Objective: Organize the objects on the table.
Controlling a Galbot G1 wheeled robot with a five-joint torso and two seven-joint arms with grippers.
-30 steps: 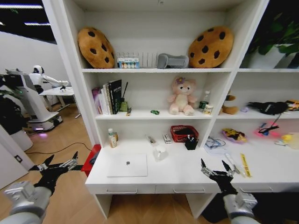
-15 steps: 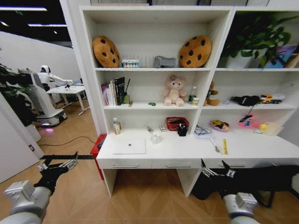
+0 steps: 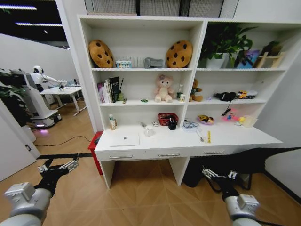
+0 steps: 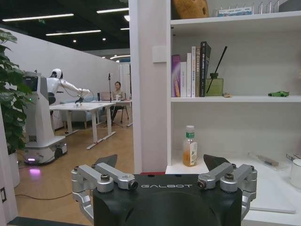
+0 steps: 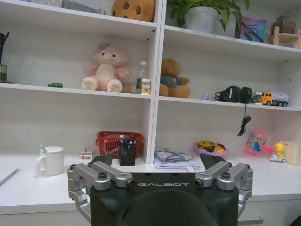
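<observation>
The laptop (image 3: pixel 124 139) lay closed at centre frame on the left part of the table (image 3: pixel 235 140). Both the left gripper (image 3: pixel 59 167) and right gripper (image 3: pixel 219 175) hung spread wide at the lower corners, well apart from the table.

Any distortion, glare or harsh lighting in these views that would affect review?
Head view: wide-angle bending, the shelving uprights lean and the table edge slants; bright ceiling strips at top left. Left wrist view: ceiling light strips are bright, purple floor glow beneath the distant robot. Right wrist view: even, soft lighting.

Wood floor (image 3: pixel 141 197) — white wall (image 3: pixel 28 56), ceiling lights (image 3: pixel 16 7)
</observation>
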